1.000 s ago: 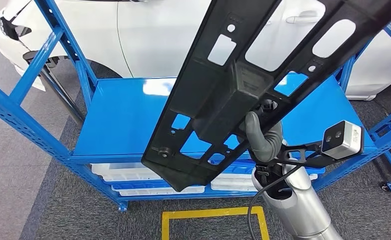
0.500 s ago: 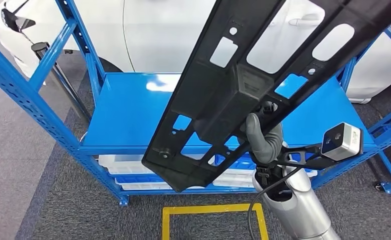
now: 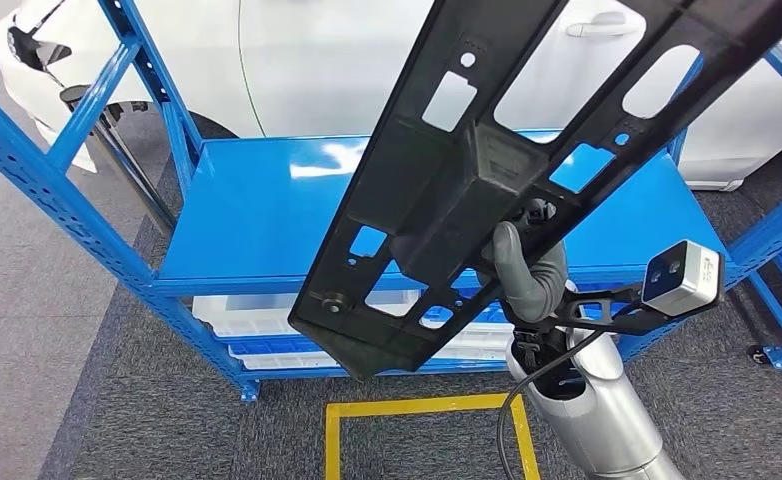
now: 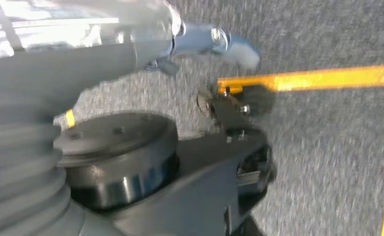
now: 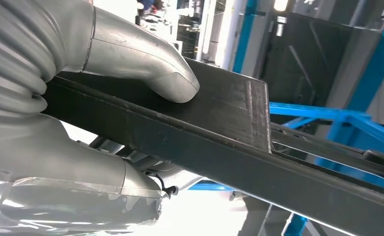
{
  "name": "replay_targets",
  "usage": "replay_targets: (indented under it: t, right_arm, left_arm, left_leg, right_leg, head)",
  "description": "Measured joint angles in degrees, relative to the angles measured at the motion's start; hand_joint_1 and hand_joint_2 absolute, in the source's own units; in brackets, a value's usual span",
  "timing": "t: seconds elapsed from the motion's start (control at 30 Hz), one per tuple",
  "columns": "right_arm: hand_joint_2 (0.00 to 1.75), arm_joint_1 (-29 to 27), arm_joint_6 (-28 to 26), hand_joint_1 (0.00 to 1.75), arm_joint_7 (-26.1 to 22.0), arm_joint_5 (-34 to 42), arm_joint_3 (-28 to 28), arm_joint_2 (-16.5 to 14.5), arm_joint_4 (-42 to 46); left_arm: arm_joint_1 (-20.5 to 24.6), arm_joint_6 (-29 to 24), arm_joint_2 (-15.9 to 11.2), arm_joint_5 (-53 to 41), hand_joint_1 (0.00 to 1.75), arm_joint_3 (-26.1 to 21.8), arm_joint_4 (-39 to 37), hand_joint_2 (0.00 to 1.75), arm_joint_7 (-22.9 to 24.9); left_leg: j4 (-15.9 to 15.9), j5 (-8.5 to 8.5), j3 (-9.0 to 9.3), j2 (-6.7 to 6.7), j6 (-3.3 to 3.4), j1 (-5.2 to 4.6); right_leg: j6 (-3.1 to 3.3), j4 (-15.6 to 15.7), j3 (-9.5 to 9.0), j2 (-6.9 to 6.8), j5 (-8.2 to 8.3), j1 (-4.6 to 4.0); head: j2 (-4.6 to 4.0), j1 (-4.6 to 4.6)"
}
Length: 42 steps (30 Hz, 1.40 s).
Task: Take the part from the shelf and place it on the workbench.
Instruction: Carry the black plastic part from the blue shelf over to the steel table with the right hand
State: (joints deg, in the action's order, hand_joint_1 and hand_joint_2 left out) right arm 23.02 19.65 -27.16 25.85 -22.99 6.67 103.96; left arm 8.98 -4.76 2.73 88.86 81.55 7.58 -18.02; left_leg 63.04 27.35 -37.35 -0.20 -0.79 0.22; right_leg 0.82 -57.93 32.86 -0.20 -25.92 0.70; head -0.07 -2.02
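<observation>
The right hand (image 3: 523,272) grips one long black plastic part (image 3: 487,170), a flat panel pierced with cut-outs and carrying a raised boxy block near its middle, and holds it up in the air, tilted, running from low near the shelf's front edge up and away past the top right of the head view. The thumb (image 5: 148,64) presses flat on one face of the part (image 5: 219,128) while the other fingers wrap the opposite side, so the grasp is a firm clamp across the panel's thickness. The part hangs above and in front of one blue metal shelf (image 3: 257,215), touching none of it; the shelf's upper deck shows bare blue under the panel. On the lower level lie several white and blue trays (image 3: 237,318), seen below the front beam. Behind the shelf stands one white car (image 3: 307,60), its door handle visible at the top. On the grey carpet in front of the shelf is one yellow tape square (image 3: 422,425), and the right arm's silver forearm (image 3: 592,410) rises beside it, with one small camera (image 3: 680,277) on a bracket at the wrist. The left wrist view is blurred, showing carpet and a yellow line (image 4: 327,77); the left hand is open.
</observation>
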Motion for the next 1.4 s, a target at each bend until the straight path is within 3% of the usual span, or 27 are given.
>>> replay_targets:
  t: [0.07,0.1,0.13,0.17,0.27,0.33,0.4,0.47,0.57,0.6,0.63,0.67,0.7,0.73,0.8,0.83,0.93,0.97,1.03,1.1,1.13,1.17,1.2,1.23,1.3,1.33,1.4]
  right_arm:
    - [1.75,-0.12,0.00,1.75,-0.01,-0.02,0.04,-0.02,-0.05]
    - [1.75,-0.22,0.00,1.75,-0.01,-0.03,0.04,-0.02,-0.09]
    - [1.75,-0.34,0.00,1.75,-0.02,-0.03,0.05,-0.02,-0.14]
    - [1.75,-0.47,0.00,1.75,-0.04,-0.04,0.06,-0.02,-0.20]
    - [1.75,-1.33,0.04,1.75,-0.43,-0.08,0.27,-0.03,-0.29]
    - [1.75,-2.39,0.20,1.75,-0.91,-0.19,0.37,-0.07,-0.43]
    - [1.75,-3.52,0.59,1.75,-1.46,-0.64,0.32,-0.20,-0.72]
    - [1.75,-4.58,1.12,1.75,-2.09,-1.36,0.26,-0.40,-0.95]
    - [1.75,-5.76,1.88,1.75,-2.49,-2.17,0.05,-0.88,-1.11]
    - [1.75,-6.04,2.09,1.75,-2.46,-2.26,-0.05,-1.03,-1.22]
    - [1.75,-6.25,2.29,1.75,-2.42,-2.30,-0.15,-1.16,-1.38]
    - [1.75,-6.38,2.49,1.75,-2.38,-2.31,-0.24,-1.29,-1.56]
    - [1.75,-6.44,2.72,1.75,-2.35,-2.31,-0.33,-1.44,-1.73]
    - [1.75,-6.44,2.98,1.75,-2.32,-2.31,-0.43,-1.63,-1.87]
    - [1.75,-6.30,3.67,1.75,-2.07,-2.30,-0.81,-2.22,-2.11]
    - [1.75,-6.17,3.99,1.75,-1.84,-2.28,-1.08,-2.64,-2.23]
    - [1.75,-5.41,4.71,1.75,-0.80,-2.16,-2.15,-4.27,-2.83]
    - [1.75,-5.05,4.92,1.75,-0.47,-2.09,-2.58,-4.82,-3.03]
    - [1.75,-4.35,5.22,1.75,-0.03,-1.81,-3.54,-5.90,-3.36]
    - [1.75,-3.87,5.40,1.75,0.37,-1.21,-4.42,-6.75,-3.63]
    - [1.75,-3.68,5.45,1.75,0.61,-0.81,-4.76,-7.04,-3.78]
    - [1.75,-3.48,5.49,1.75,0.88,-0.40,-5.02,-7.27,-3.91]
    - [1.75,-3.22,5.43,1.75,1.14,0.02,-5.22,-7.42,-4.01]
    - [1.75,-2.89,5.31,1.75,1.39,0.47,-5.33,-7.51,-4.07]
    - [1.75,-2.12,4.75,1.75,1.76,1.34,-5.29,-7.53,-4.08]
    - [1.75,-1.87,4.41,1.75,1.86,1.70,-5.08,-7.46,-4.01]
    - [1.75,-2.07,3.54,1.75,1.62,1.86,-4.10,-6.92,-3.52]
  left_arm:
    - [-0.01,0.00,0.00,-0.01,0.00,0.00,0.00,1.75,0.04]
    - [-0.02,0.00,0.00,-0.01,0.00,0.00,0.00,1.75,0.05]
    - [-0.03,0.00,0.00,0.00,0.00,0.00,0.00,1.75,0.07]
    - [-0.04,0.01,0.00,0.03,0.00,0.00,0.00,1.75,0.04]
    - [-0.08,0.04,0.00,0.19,0.00,-0.02,0.00,1.75,-0.37]
    - [-0.35,0.04,0.00,0.23,0.00,-0.14,0.00,1.75,-0.68]
    - [-0.96,0.03,0.05,0.23,0.00,-0.38,0.00,1.75,-0.80]
    - [-1.44,0.01,0.14,0.23,0.00,-0.78,0.00,1.75,-0.91]
    - [-1.60,0.05,0.26,0.23,0.00,-1.78,0.00,1.75,-1.49]
    - [-1.67,0.10,0.28,0.23,0.00,-2.09,0.00,1.75,-1.73]
    - [-1.75,0.20,0.29,0.23,0.00,-2.39,0.00,1.75,-1.96]
    - [-1.82,0.32,0.30,0.23,0.00,-2.67,0.00,1.75,-2.16]
    - [-1.88,0.45,0.30,0.23,0.00,-2.94,0.00,1.75,-2.31]
    - [-1.92,0.56,0.32,0.23,0.00,-3.18,0.00,1.75,-2.40]
    - [-1.95,0.64,0.36,0.23,0.00,-3.84,0.00,1.75,-2.47]
    - [-1.98,0.60,0.37,0.23,0.00,-4.27,0.00,1.75,-2.46]
    - [-2.13,-0.03,0.36,0.23,0.00,-5.81,0.00,1.75,-2.01]
    - [-2.21,-0.39,0.36,0.24,0.00,-6.35,0.00,1.75,-1.77]
    - [-2.38,-1.23,0.35,0.25,0.00,-7.60,0.00,1.75,-1.37]
    - [-2.51,-2.19,0.35,0.25,0.00,-9.01,0.00,1.75,-1.25]
    - [-2.56,-2.65,0.35,0.25,0.00,-9.69,0.00,1.75,-1.34]
    - [-2.61,-3.07,0.35,0.23,0.00,-10.34,0.00,1.75,-1.49]
    - [-2.63,-3.36,0.35,0.21,0.00,-10.92,0.00,1.75,-1.66]
    - [-2.63,-3.55,0.35,0.15,0.00,-11.39,0.00,1.75,-1.79]
    - [-2.55,-3.50,0.34,-0.28,0.00,-11.86,0.00,1.75,-2.03]
    - [-2.54,-3.29,0.34,-0.74,0.00,-11.92,0.00,1.75,-2.18]
    - [-2.63,-2.37,0.34,-2.37,0.00,-11.77,0.00,1.75,-2.64]
  left_leg:
    - [7.56,4.73,-2.50,0.00,-0.54,0.17]
    - [10.68,6.19,-3.33,0.00,-0.72,0.24]
    - [11.94,6.60,-3.23,0.00,-0.80,0.29]
    - [10.97,6.01,-2.03,0.00,-0.80,0.32]
    - [-0.50,2.39,5.50,-0.03,-0.18,0.25]
    - [-4.63,1.73,7.61,-0.11,0.51,-0.02]
    - [-5.05,1.20,7.27,-0.11,1.20,-0.09]
    - [-5.52,0.19,6.86,0.06,2.00,0.12]
    - [-5.63,-1.15,5.46,0.26,2.81,0.12]
    - [-5.54,-1.50,4.88,0.29,2.84,0.07]
    - [-5.42,-1.84,4.31,0.31,2.79,0.04]
    - [-5.24,-2.15,3.75,0.32,2.69,0.05]
    - [-5.00,-2.40,3.21,0.31,2.54,0.08]
    - [-4.71,-2.60,2.75,0.29,2.37,0.10]
    - [-4.22,-2.99,2.00,0.25,1.84,-0.01]
    - [-4.12,-3.24,1.78,0.24,1.51,-0.08]
    - [-4.06,-3.75,1.38,0.19,0.40,-0.06]
    - [-3.30,-2.87,1.01,0.17,0.07,0.01]
    - [1.62,1.48,-0.72,0.15,-0.47,0.24]
    - [9.11,5.93,-2.85,0.16,-0.85,0.32]
    - [11.43,6.64,-3.15,0.16,-0.92,0.34]
    - [11.87,6.21,-2.54,0.16,-0.89,0.34]
    - [10.06,4.90,-0.84,0.15,-0.73,0.34]
    - [6.39,3.32,1.84,0.14,-0.44,0.32]
    - [-1.79,1.85,7.11,0.06,0.22,0.10]
    - [-4.36,1.74,8.59,0.01,0.50,-0.07]
    - [-5.83,1.53,8.91,-0.05,0.99,-0.38]
  right_leg:
    - [0.27,-0.07,0.96,-0.08,0.68,-0.08]
    - [0.26,-0.15,1.52,-0.10,1.03,-0.11]
    - [0.23,-0.25,2.06,-0.10,1.35,-0.14]
    - [0.15,-0.36,2.56,-0.08,1.65,-0.15]
    - [-0.38,-0.74,3.57,-0.04,2.36,-0.24]
    - [-1.06,-0.86,4.06,-0.08,2.96,-0.34]
    - [-1.81,-0.72,4.39,-0.08,3.61,-0.35]
    - [-2.39,-1.92,5.05,0.06,2.12,-0.25]
    - [-2.86,-11.21,8.05,0.16,-5.08,0.02]
    - [-2.99,-14.52,8.79,0.16,-6.62,0.09]
    - [-3.10,-16.36,8.78,0.15,-7.03,0.15]
    - [-3.18,-16.09,7.75,0.15,-6.30,0.24]
    - [-3.23,-13.66,5.65,0.14,-4.87,0.35]
    - [-3.20,-9.79,2.96,0.13,-3.71,0.46]
    - [-2.80,-2.95,-1.37,0.20,-2.93,0.32]
    - [-2.48,-1.31,-2.22,0.26,-3.11,0.16]
    - [-1.13,-0.67,-1.79,0.23,-2.44,0.02]
    - [-0.59,-0.57,-1.46,0.14,-2.02,0.08]
    - [0.25,-0.43,-0.62,-0.07,-1.15,0.13]
    - [0.55,-0.52,0.48,-0.16,-0.32,-0.07]
    - [0.58,-0.59,1.05,-0.21,0.07,-0.17]
    - [0.57,-0.66,1.59,-0.22,0.46,-0.25]
    - [0.52,-0.72,2.08,-0.21,0.84,-0.33]
    - [0.44,-0.76,2.48,-0.16,1.20,-0.40]
    - [0.00,-0.78,3.09,-0.06,1.93,-0.58]
    - [-0.32,-0.72,3.25,-0.05,2.33,-0.61]
    - [-1.12,-0.42,3.41,-0.10,3.20,-0.55]
  head:
    - [0.01,0.01]
    - [0.01,0.01]
    - [0.01,0.01]
    - [0.01,0.01]
    - [0.01,0.01]
    - [0.01,0.00]
    - [0.01,0.00]
    - [0.00,0.01]
    - [0.00,0.01]
    - [0.01,0.01]
    - [0.01,0.01]
    - [0.01,0.01]
    - [0.01,0.01]
    - [0.01,0.01]
    - [0.01,0.01]
    - [0.01,0.01]
    - [0.00,0.01]
    - [0.00,0.01]
    - [0.01,0.01]
    - [0.01,0.01]
    - [0.01,0.01]
    - [0.01,0.01]
    - [0.01,0.01]
    - [0.02,0.01]
    - [0.02,0.00]
    - [0.01,0.00]
    - [0.01,-0.01]
